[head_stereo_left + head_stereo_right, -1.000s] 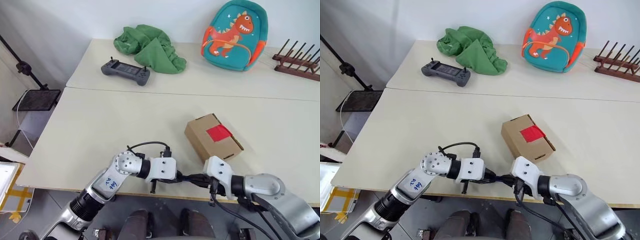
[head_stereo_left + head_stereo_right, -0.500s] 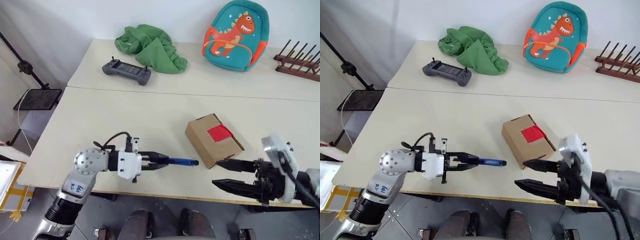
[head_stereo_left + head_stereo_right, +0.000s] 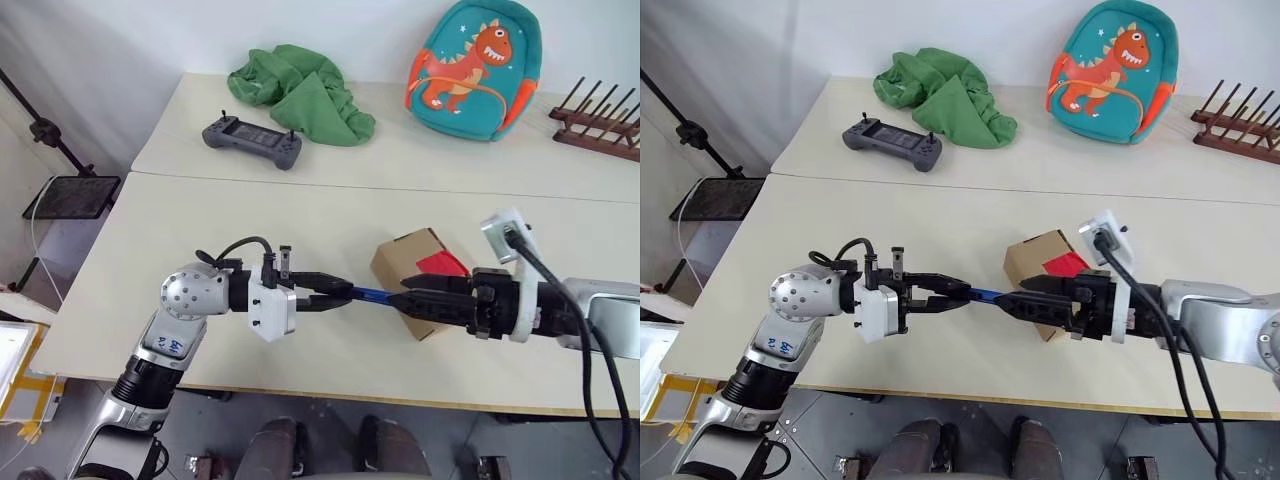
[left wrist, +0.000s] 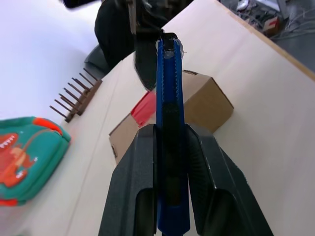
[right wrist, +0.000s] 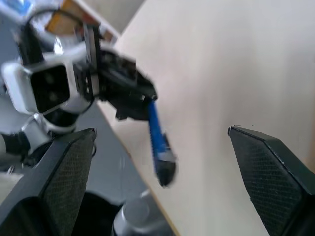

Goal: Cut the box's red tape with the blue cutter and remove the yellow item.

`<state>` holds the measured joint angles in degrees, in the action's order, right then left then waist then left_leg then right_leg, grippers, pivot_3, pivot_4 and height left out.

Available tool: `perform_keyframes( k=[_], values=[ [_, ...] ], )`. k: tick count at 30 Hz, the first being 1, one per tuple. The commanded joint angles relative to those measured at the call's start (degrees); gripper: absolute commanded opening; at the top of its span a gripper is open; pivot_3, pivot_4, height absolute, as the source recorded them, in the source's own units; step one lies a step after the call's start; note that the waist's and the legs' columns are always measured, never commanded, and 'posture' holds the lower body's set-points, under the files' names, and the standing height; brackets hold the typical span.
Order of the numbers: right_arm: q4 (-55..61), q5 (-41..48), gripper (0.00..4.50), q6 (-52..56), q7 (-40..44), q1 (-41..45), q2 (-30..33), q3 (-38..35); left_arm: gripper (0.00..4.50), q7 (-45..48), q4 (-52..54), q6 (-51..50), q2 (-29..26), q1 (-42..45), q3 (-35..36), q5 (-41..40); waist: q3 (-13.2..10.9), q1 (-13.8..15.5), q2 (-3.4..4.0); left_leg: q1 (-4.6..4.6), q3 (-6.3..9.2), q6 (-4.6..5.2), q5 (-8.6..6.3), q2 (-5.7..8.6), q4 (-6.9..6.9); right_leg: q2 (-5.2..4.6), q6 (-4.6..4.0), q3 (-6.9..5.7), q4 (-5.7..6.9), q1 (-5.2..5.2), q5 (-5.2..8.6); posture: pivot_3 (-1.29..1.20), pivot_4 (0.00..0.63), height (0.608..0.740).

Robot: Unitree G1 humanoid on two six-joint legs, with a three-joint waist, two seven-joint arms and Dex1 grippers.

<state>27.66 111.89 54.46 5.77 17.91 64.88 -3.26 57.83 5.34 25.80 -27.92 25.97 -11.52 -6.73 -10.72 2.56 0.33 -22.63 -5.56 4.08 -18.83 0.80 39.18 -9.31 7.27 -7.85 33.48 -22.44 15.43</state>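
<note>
Two tables (image 3: 200, 230). One box (image 3: 405, 262) sits on the near one, its one red tape (image 3: 446, 264) uncut. My left pincer (image 3: 335, 293) clamps the one blue cutter (image 3: 375, 295); my right pincer (image 5: 162, 147) gapes wide, empty. Judged step: handover. Next: close squarely on the cutter.

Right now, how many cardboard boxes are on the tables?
1: the box sits on the near table, toward its front right, partly behind the right gripper. Others may be hidden.
</note>
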Motion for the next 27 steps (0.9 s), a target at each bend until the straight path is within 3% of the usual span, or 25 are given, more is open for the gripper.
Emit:
perform_keyframes(
  k=[1,8,21,27],
  values=[
    [-0.14,1.11,4.47,-0.04,-2.35,2.37,-1.67,1.25,0.46,-2.28,0.02,0.61,0.61,0.92,0.02,0.88,0.0,0.02,0.0,-0.03,0.0,0.01,0.0,0.02,0.01,0.04,0.01,-0.07,0.0,-0.02,-0.01,0.0,0.15,0.74],
    [-1.29,1.11,4.47,0.68,-5.5,4.47,-4.43,2.77,0.46,-3.76,0.09,0.43,0.84,1.13,-0.44,1.71,0.0,-0.04,0.0,-0.07,0.02,0.02,0.01,0.0,0.02,0.35,0.03,-0.1,-0.01,-0.05,-0.02,0.0,0.15,0.74],
    [-2.02,1.11,0.17,1.83,-7.7,5.44,-6.78,3.6,0.46,-4.84,-0.13,-0.41,1.51,1.93,-1.46,2.55,0.0,-0.11,0.0,-0.08,0.02,0.02,0.01,-0.02,0.02,0.38,0.03,-0.07,-0.01,-0.05,-0.02,0.0,0.15,0.74],
    [-2.38,1.11,0.16,1.63,-8.15,5.31,-7.5,3.38,0.46,-4.96,0.24,-0.73,1.41,2.04,-1.45,2.68,0.0,-0.15,0.0,-0.08,0.02,0.02,0.01,-0.03,0.02,0.38,0.03,-0.04,-0.02,-0.05,-0.02,0.0,0.15,0.74]
  ],
)
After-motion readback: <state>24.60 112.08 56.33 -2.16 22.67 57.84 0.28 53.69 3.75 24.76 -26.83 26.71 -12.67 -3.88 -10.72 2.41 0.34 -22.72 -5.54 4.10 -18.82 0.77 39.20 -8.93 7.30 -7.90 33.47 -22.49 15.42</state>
